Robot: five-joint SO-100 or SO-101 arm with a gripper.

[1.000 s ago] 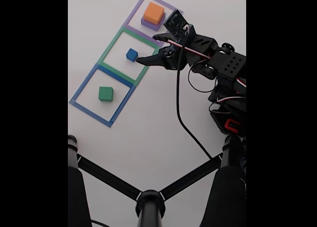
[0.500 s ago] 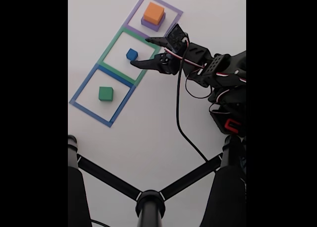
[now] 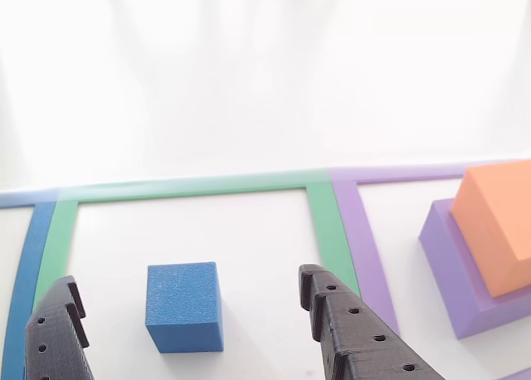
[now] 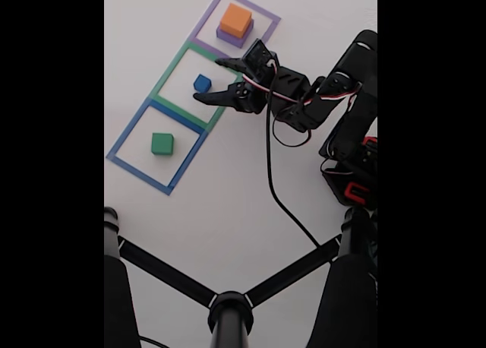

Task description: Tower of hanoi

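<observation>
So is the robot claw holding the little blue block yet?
No, nothing is held. The gripper is open, one finger on each side of the blue cube, with gaps showing, so it isn't squeezing it.

A white table (image 4: 228, 196) carries three taped square outlines in a diagonal row running from 7 o'clock to 1 o'clock in the fixed view. The blue outline (image 4: 121, 144) holds a green block (image 4: 162, 143), the green outline (image 4: 168, 76) a blue cube (image 4: 202, 83), and the purple outline (image 4: 205, 20) a purple block (image 4: 230, 37), itself topped by an orange one.
</observation>
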